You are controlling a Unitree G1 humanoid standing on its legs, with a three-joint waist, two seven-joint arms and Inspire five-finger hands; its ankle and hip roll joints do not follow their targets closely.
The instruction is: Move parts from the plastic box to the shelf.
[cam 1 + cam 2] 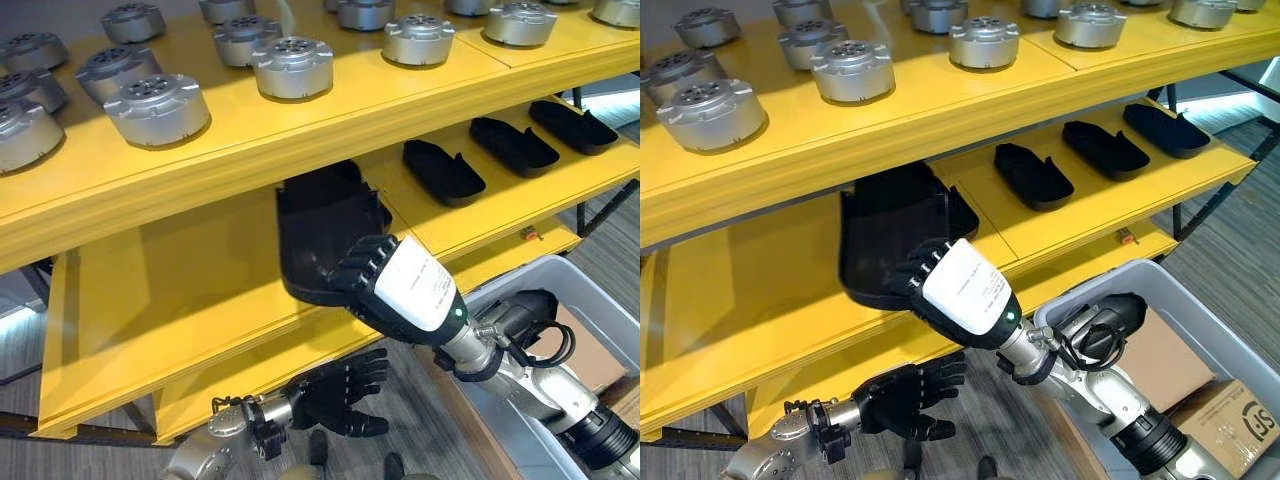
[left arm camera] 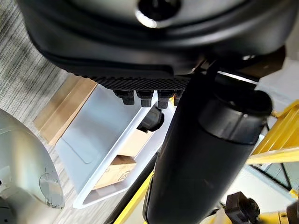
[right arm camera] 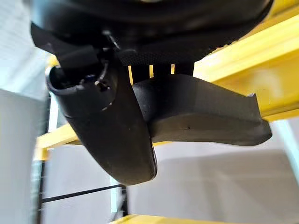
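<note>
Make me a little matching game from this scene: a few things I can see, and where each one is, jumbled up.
Things:
1. Silver round parts
2. Three black moulded parts lying in a row
3. Large black part
4. Grey plastic box

Places:
A. On the floor at the robot's right, beside the shelf
B. Held by the right robot hand at the front edge of the middle yellow shelf
C. On the top yellow shelf
D. On the middle yellow shelf, at its right end

Pairs: 1-C, 2-D, 3-B, 4-A
</note>
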